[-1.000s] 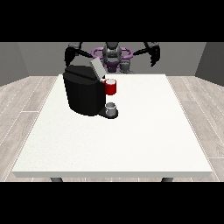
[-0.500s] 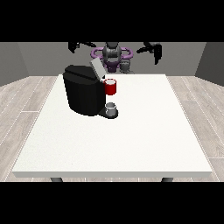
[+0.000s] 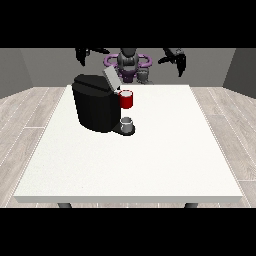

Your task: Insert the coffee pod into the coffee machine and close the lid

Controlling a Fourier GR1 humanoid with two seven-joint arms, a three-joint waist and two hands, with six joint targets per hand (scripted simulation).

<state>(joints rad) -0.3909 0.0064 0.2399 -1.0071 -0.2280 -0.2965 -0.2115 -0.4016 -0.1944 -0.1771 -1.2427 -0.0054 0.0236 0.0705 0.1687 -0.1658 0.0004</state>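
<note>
The black machine (image 3: 96, 107) stands on the table (image 3: 150, 155) with its lid (image 3: 110, 78) raised, a red thing at the machine (image 3: 126, 99) above a grey thing (image 3: 127, 123) on its base, while both hands, at the view's left (image 3: 84, 54) and right (image 3: 176, 58), hang well behind, finger positions indiscernible.

Even, soft light fills my view; my desk (image 3: 150, 160) glows bright white without glare, and no shadow sits beneath the coffee machine (image 3: 95, 107).
</note>
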